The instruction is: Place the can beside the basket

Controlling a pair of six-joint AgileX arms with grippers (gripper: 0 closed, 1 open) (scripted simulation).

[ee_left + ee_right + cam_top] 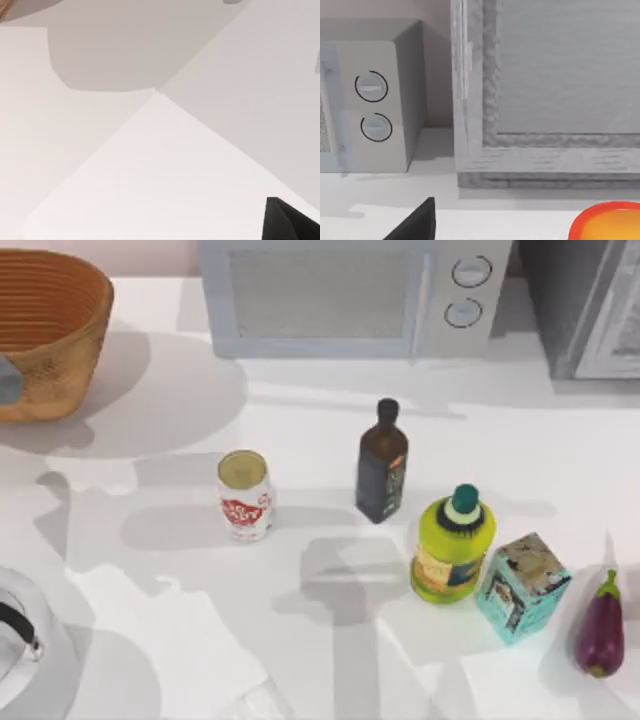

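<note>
Nothing is done yet: your can [245,495] stands upright mid-table, just left of the dark bottle [382,462], well apart from the wicker basket [45,335] at far left. You cannot tell either claw's state.

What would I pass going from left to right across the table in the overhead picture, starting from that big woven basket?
basket → can → dark brown bottle → yellow-green bottle → teal carton → eggplant
</note>
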